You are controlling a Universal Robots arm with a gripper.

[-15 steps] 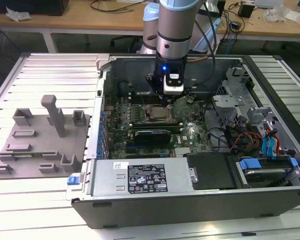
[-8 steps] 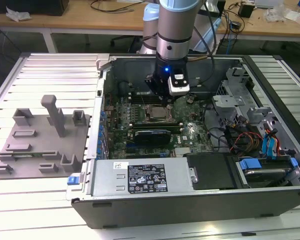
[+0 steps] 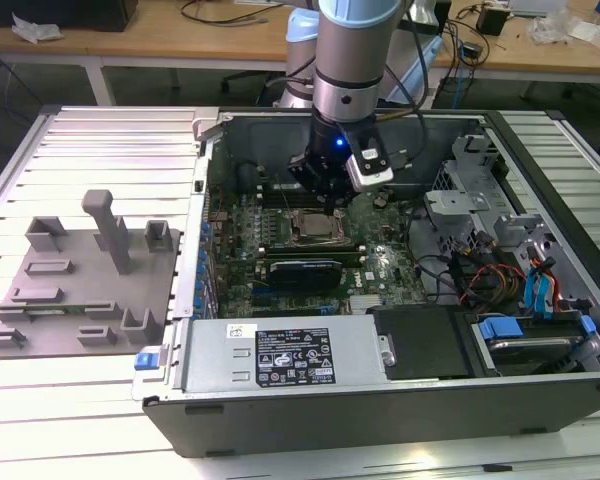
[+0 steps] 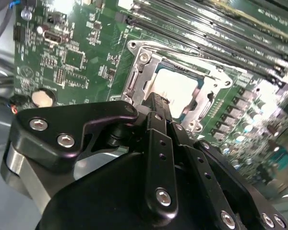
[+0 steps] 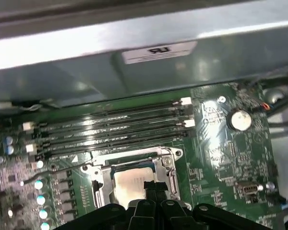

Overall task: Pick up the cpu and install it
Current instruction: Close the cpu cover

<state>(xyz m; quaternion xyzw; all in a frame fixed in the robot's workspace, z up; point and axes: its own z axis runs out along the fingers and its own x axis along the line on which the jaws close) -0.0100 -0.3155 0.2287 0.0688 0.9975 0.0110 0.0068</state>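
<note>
The jaws are drawn together with nothing between them, their tips poised over the far edge of the cpu [image 4: 175, 88]; whether they touch it, I cannot tell. The cpu lies flat in the metal-framed socket [image 5: 98, 175], its pale top showing in both wrist views. The socket sits near the middle of the green motherboard [image 4: 77, 57], just beside the memory slots [image 5: 110, 129]. The open computer case [image 3: 280, 420] rests on the bench [image 3: 100, 400], with a grey pegged plate [image 3: 80, 290] beside it towards the exterior view's left.
</note>
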